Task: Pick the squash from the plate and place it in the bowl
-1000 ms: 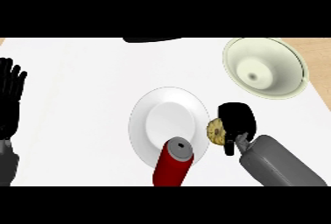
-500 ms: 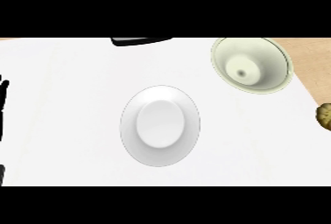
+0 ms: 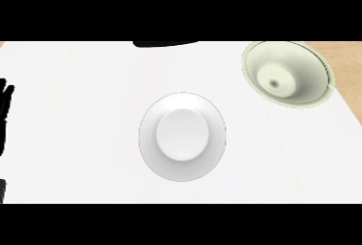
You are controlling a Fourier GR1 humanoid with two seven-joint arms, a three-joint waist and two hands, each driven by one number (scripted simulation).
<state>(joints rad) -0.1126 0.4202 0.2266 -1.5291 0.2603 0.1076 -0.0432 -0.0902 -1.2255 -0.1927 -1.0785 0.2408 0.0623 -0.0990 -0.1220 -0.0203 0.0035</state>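
- Desk (image 3: 78,143): white top fills nearly my whole head view; a tan wooden strip shows past its far right corner. Plenty of bare surface between the pieces, so nothing crowds a carry path.
- Plate (image 3: 182,136): white, sits mid-desk, well apart from the bowl. Nothing lies on it; the squash is not there.
- Bowl (image 3: 286,72): pale green, at the far right of the desk near its edge. Only a small dark spot shows at the centre of its floor; I see no squash inside.
- Squash: in no part of my view. I cannot say where it is; my guess is that it is with the right hand, off camera, and the drop into the bowl is not yet done.
- Dark shape at the far edge, upper middle: cut off, cannot identify.
- Left hand (image 3: 5,110): only dark straight fingers along the left border, pointing up, holding nothing. Parked there, clear of the work.
- Right hand: not visible, so its fingers are unknown to me.
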